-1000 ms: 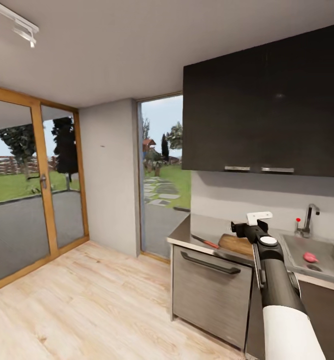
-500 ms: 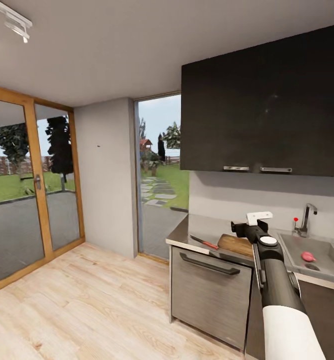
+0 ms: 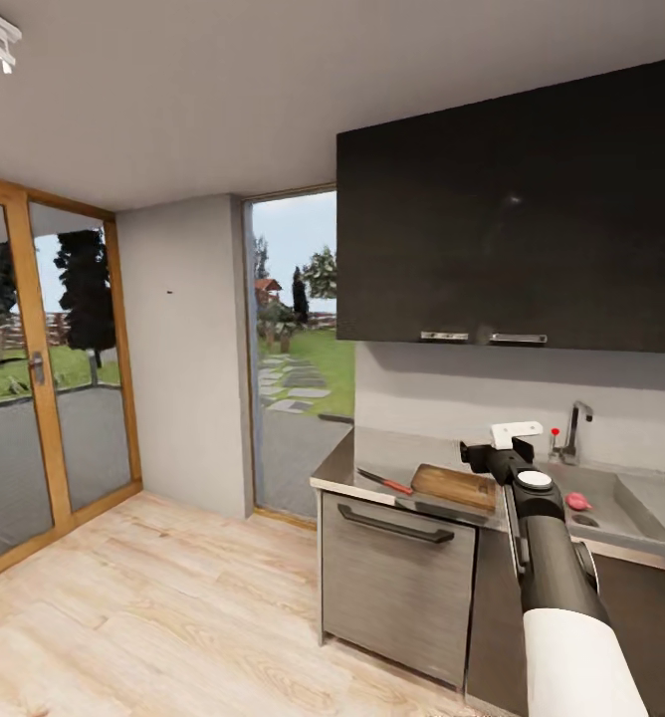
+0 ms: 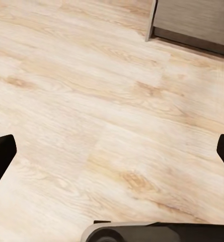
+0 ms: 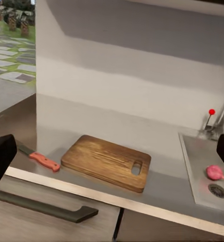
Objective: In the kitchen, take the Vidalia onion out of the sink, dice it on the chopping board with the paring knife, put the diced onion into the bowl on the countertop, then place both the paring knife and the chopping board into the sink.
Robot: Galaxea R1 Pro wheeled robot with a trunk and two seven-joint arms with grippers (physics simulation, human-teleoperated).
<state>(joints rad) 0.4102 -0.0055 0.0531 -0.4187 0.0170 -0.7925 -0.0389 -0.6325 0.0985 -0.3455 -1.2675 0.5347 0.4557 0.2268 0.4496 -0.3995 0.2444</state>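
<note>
phase: I'm on approach to the kitchen run — nothing picked up yet, every step of the task open.
right gripper [image 5: 112, 151]: my fingers stand wide apart, one at each side of the right wrist view, nothing between them. Arm stretched forward at countertop height.
left gripper [image 4: 112, 151]: also spread wide and empty, pointing down at the wood floor [image 4: 91, 101].
onion [image 3: 577, 501]: small pinkish lump in the sink [image 3: 626, 508], just beside the round drain, near the basin's front edge. Tap [image 3: 571, 428] stands at the back edge.
chopping board [image 5: 106, 162]: flat on the countertop [image 5: 167, 189], between the paring knife [image 5: 41, 159] and the sink, close to the front edge.
paring knife: left of the board, near the counter's left end, orange-red handle toward the board.
bowl [image 3: 517, 433]: the white shape behind my right wrist is probably it — mostly covered, can't confirm.
handling, onion: my guess is light, firm, round and smooth — likely to roll or squirt out. Take it across the widest part, from above, fingers clear of the basin wall.
handling, knife: thin and rigid, lies flat; grab the handle, not the blade.
handling, board: stiff, broad, heavier; an edge is the only hold, maybe at the slot end.
</note>
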